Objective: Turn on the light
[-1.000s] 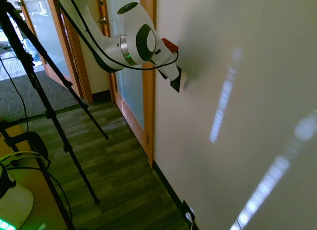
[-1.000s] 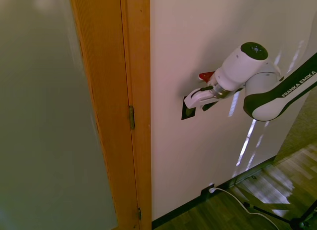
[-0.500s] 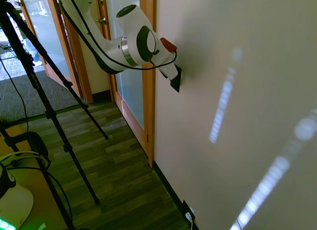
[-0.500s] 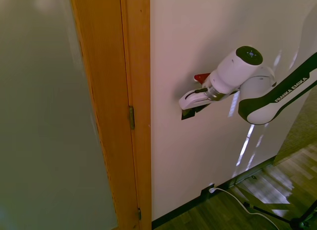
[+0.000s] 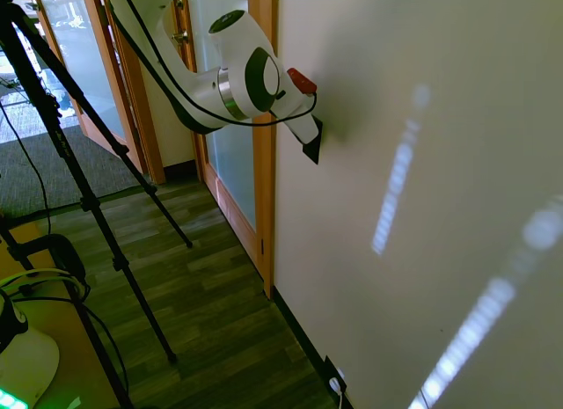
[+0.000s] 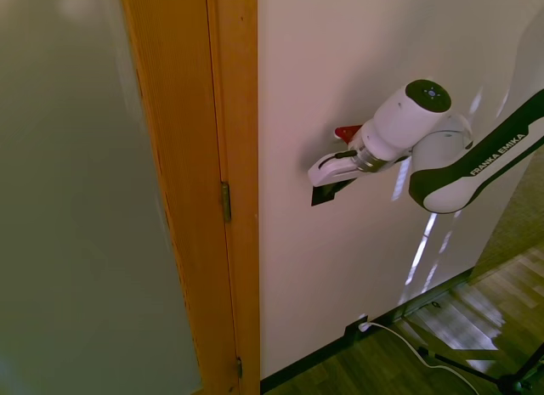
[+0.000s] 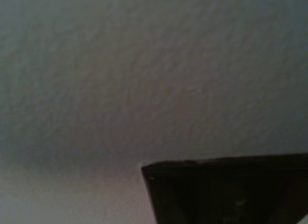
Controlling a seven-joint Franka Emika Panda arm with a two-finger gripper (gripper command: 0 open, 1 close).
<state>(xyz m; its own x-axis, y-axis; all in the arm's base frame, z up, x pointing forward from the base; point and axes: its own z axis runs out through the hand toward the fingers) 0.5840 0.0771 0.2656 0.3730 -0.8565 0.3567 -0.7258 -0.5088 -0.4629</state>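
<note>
One black switch plate (image 6: pixel 330 192) sits on the cream wall (image 5: pixel 422 163), just beside the wooden door frame (image 6: pixel 229 157), about mid-height. The white arm (image 5: pixel 220 83) reaches in to the wall and its gripper (image 6: pixel 325 170) lies against the upper part of the plate, covering most of it; only the lower dark corner shows below the hand in both exterior views. Whether the fingers are spread or closed cannot be told, since they are hidden against the wall. The wrist view shows blurred wall texture with a dark corner of the plate (image 7: pixel 226 190) close up. Low on the wall near the floor (image 5: pixel 193 295), a dark outlet (image 6: pixel 353 330) carries a white plug and cord.
</note>
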